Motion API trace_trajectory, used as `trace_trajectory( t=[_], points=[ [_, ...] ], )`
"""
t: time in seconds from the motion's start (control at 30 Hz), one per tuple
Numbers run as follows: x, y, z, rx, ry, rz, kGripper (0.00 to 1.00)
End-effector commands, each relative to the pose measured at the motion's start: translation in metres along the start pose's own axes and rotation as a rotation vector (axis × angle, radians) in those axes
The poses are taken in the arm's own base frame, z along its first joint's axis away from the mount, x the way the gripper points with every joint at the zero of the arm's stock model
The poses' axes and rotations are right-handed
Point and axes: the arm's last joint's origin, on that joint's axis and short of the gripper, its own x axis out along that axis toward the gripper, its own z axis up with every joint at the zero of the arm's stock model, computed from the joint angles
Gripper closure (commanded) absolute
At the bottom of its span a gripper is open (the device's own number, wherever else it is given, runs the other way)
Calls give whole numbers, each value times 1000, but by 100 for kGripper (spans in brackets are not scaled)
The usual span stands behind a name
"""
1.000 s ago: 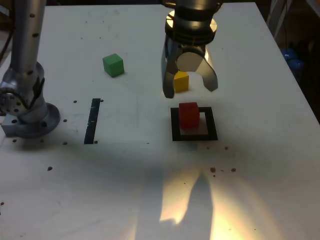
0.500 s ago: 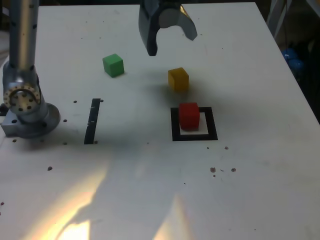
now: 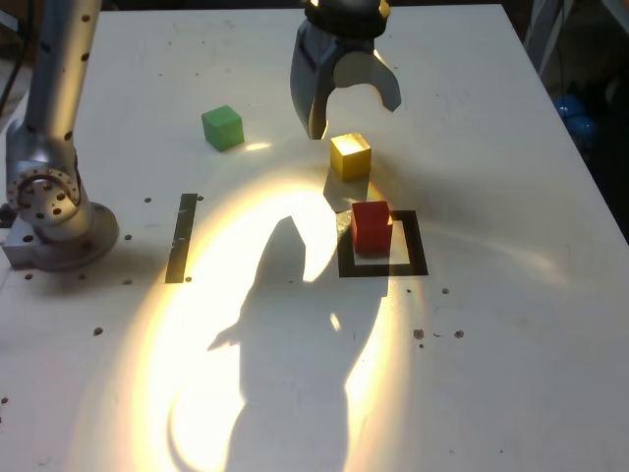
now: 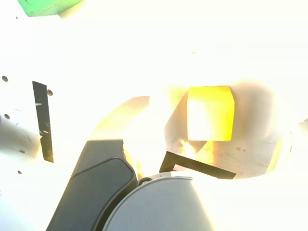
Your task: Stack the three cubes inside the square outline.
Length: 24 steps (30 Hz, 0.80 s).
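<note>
The red cube (image 3: 371, 226) stands inside the square outline (image 3: 383, 268), toward the edge on the exterior view's left. Just beyond the outline sits the yellow cube (image 3: 351, 155), also seen in the wrist view as the yellow cube (image 4: 210, 113), with a corner of the outline (image 4: 197, 166) near it. The green cube (image 3: 223, 128) lies apart toward the exterior view's left, and the wrist view shows the green cube (image 4: 45, 6) at its edge. My gripper (image 3: 354, 118) hangs open above and just behind the yellow cube, holding nothing. One dark finger (image 4: 96, 192) shows in the wrist view.
A straight black tape strip (image 3: 181, 238) lies on the white table (image 3: 511, 324) to the exterior view's left of the outline. The arm's base (image 3: 54, 221) stands at the exterior view's left edge. A bright patch of light washes over the table's middle.
The gripper rose and swung away to the exterior view's left, then came back close to the yellow cube. The cubes have not moved. The bright light patch has shifted.
</note>
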Motion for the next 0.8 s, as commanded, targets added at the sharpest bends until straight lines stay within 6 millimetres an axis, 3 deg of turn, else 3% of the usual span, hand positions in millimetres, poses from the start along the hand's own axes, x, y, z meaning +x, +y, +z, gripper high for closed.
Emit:
trace_trajectory(
  t=[0.0,0.5,0.77],
  points=[
    [7,2,5,-4,28,-5,9],
    [26,-1,14,-4,49,-3,10],
    [37,-3,19,-17,61,-3,15]
  ],
)
